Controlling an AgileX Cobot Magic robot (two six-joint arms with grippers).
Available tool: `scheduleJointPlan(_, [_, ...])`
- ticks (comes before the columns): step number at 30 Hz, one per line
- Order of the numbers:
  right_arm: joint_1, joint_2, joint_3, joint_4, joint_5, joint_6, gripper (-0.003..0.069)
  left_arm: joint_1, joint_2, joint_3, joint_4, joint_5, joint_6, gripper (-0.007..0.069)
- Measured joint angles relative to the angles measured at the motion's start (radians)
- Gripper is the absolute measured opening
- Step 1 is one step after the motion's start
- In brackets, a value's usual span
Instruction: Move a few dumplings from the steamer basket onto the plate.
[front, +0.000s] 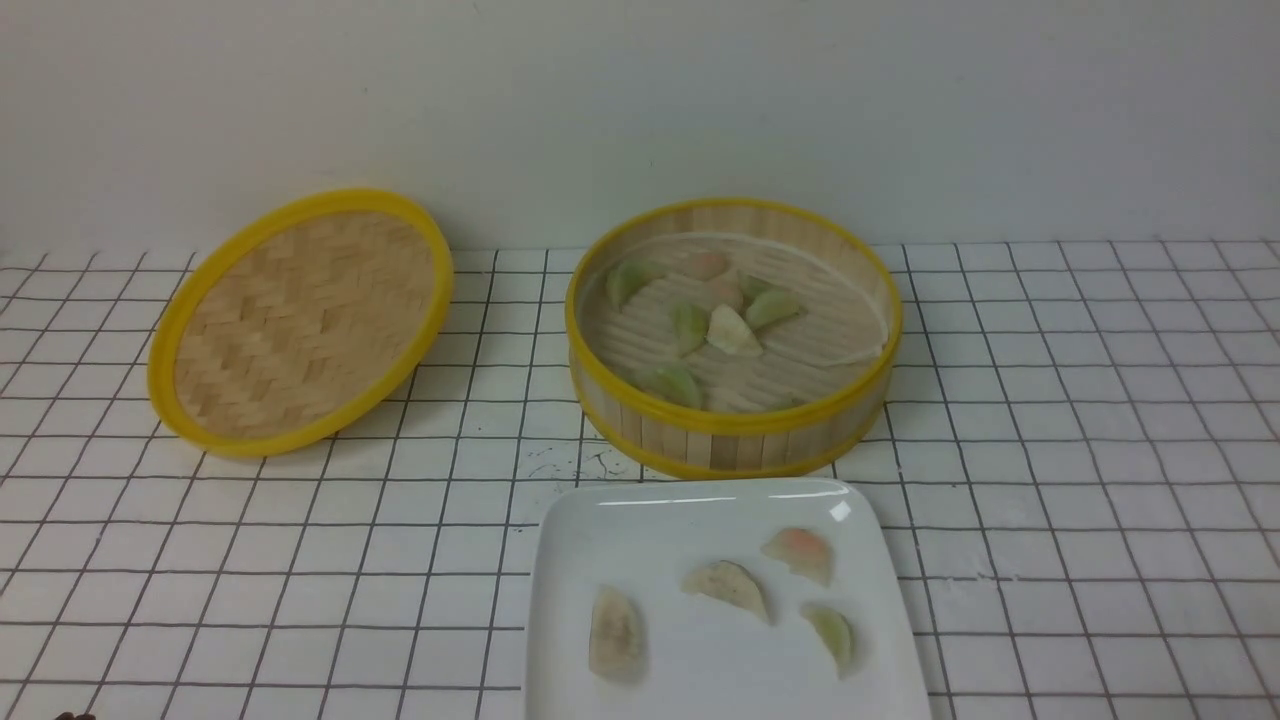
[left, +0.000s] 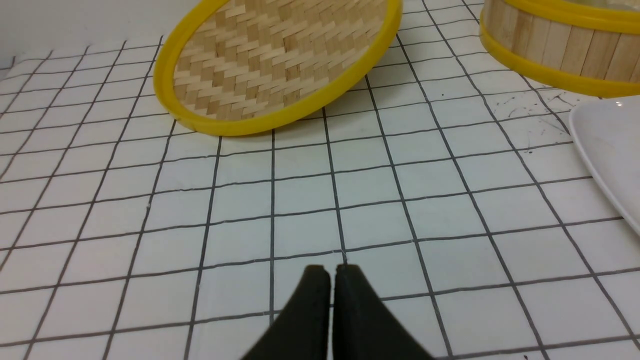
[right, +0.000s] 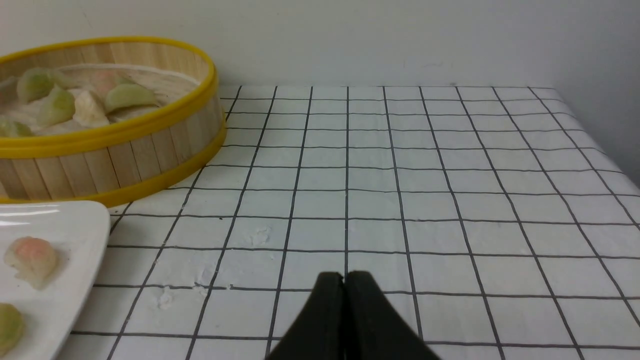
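The steamer basket (front: 735, 440) stands at centre back and holds several pale green and beige dumplings (front: 733, 330). It also shows in the right wrist view (right: 125, 150) and the left wrist view (left: 550, 45). The white square plate (front: 640, 530) lies in front of it with several dumplings (front: 730, 587) on it, one pinkish (right: 31, 255). My left gripper (left: 330, 270) is shut and empty over bare tablecloth, left of the plate (left: 607, 150). My right gripper (right: 345, 275) is shut and empty over bare tablecloth, right of the plate (right: 75, 225). Neither gripper shows in the front view.
The flat woven lid (front: 300, 320) with a yellow rim leans at the back left, also in the left wrist view (left: 280, 65). A white wall runs behind the table. The gridded tablecloth's right edge (right: 600, 140) shows in the right wrist view.
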Motion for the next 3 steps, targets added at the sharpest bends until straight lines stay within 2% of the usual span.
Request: scheduleJointPlan(3, [0.0, 0.0, 0.0, 0.0, 0.0, 0.0, -0.0015, 0.0, 0.0, 0.0, 0.0, 0.0, 0.0, -0.0006])
